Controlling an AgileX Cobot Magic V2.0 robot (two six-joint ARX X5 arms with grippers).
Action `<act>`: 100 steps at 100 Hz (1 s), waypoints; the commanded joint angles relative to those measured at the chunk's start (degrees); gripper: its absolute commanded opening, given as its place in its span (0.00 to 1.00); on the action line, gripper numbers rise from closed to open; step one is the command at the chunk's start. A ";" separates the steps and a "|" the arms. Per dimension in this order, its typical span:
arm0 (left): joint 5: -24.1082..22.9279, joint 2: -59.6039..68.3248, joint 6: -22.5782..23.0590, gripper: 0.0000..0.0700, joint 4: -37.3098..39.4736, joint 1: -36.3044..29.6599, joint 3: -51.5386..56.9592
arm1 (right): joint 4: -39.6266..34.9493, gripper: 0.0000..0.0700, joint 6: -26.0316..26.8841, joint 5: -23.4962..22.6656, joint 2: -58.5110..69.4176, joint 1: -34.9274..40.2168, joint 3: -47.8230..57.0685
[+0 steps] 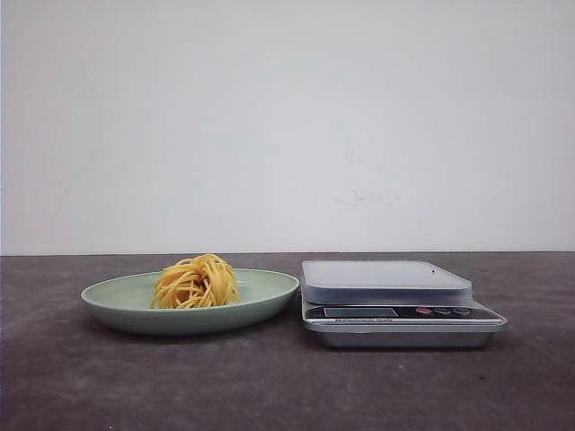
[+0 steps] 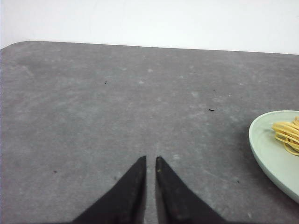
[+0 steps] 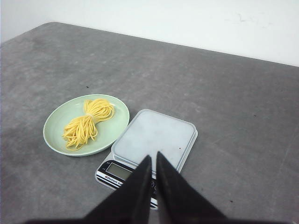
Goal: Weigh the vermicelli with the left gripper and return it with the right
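Vermicelli [image 1: 196, 282] sits untouched on our plate [image 1: 269, 289], lower left of frame; both grippers nearly closed, empty; next our left gripper [image 2: 150, 161] must open and reach.

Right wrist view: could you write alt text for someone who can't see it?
A bundle of yellow noodles lies on a pale green plate beside an empty kitchen scale on a grey table. The right gripper shows in the foreground, its black fingers nearly together and holding nothing.

1 vermicelli [image 1: 196, 282] nest, 1 green plate [image 1: 269, 289], 1 scale [image 1: 395, 301] — 2 grippers: left gripper [image 2: 150, 161], right gripper [image 3: 153, 157]
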 commanded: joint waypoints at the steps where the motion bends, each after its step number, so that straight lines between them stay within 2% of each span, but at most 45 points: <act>1: 0.20 -0.11 0.74 0.00 -0.26 0.09 -1.05 | 0.59 0.01 0.70 0.07 0.13 0.61 0.59; 19: 0.20 -0.11 0.74 0.00 -0.26 0.09 -1.05 | 0.59 0.01 0.55 0.09 0.13 0.61 0.59; 29: 0.20 -0.11 0.74 0.00 -0.26 0.09 -1.05 | 0.70 0.01 -1.57 0.39 0.11 0.61 0.59; 37: 0.20 -0.11 0.74 0.00 -0.26 0.09 -1.05 | 1.84 0.01 -4.85 3.19 -0.20 -1.27 0.57; 43: 0.20 -0.11 0.77 0.00 -0.26 0.09 -1.05 | 2.45 0.01 -6.01 2.64 -1.09 -5.49 0.20; 56: 0.17 -0.11 0.74 0.00 -0.26 0.09 -1.05 | 5.49 0.01 -6.36 -5.42 -3.56 -19.52 -3.89; 78: 0.17 -0.11 0.74 0.00 -0.26 0.09 -1.03 | 20.02 0.01 -9.35 -15.45 -12.57 -40.76 -20.96; 100: 0.17 -0.11 0.74 0.00 -0.26 0.09 -1.03 | 27.02 0.01 -9.35 -16.33 -18.99 -50.86 -35.80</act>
